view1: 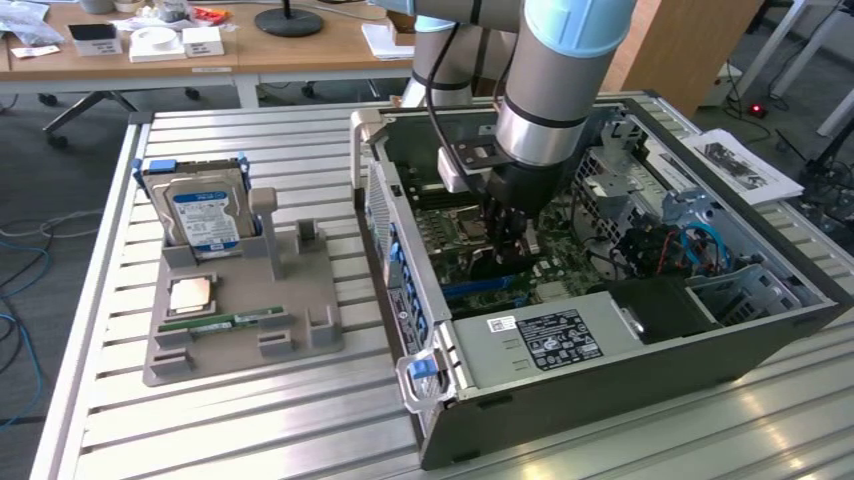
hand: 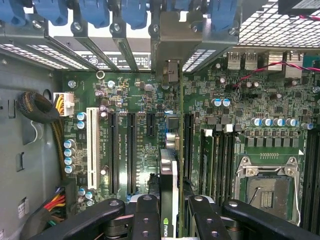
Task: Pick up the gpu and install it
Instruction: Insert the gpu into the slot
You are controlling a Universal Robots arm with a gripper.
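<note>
In the wrist view, closest to you, the gripper (hand: 174, 212) was clamped on the gpu (hand: 169, 170). One black finger (hand: 145, 217) pressed each face, and the card stood edge-on between them with a small logo on its near edge. The fingers' upper parts were cut off by the frame. The card's far edge hung over the motherboard (hand: 145, 100), in line with the black expansion slots (hand: 131, 150) beside the white slot (hand: 92, 147). You could not tell whether that edge touched a slot, because the card itself hid it. Off to one side lay the open CPU socket (hand: 265, 185), and beyond the slots the rear brackets with their blue latches (hand: 95, 10) were partly cropped.

In the exterior view, the arm (view1: 561, 80) reached down into the open computer case (view1: 641, 370), and the gripper (view1: 511, 245) sat low over the board. There the card was hard to separate from the dark fingers. On the exterior view's left, well apart from the case, the tray (view1: 227, 345) held the hard drive (view1: 207, 215) upright and the memory stick (view1: 220, 323) lying flat.
</note>
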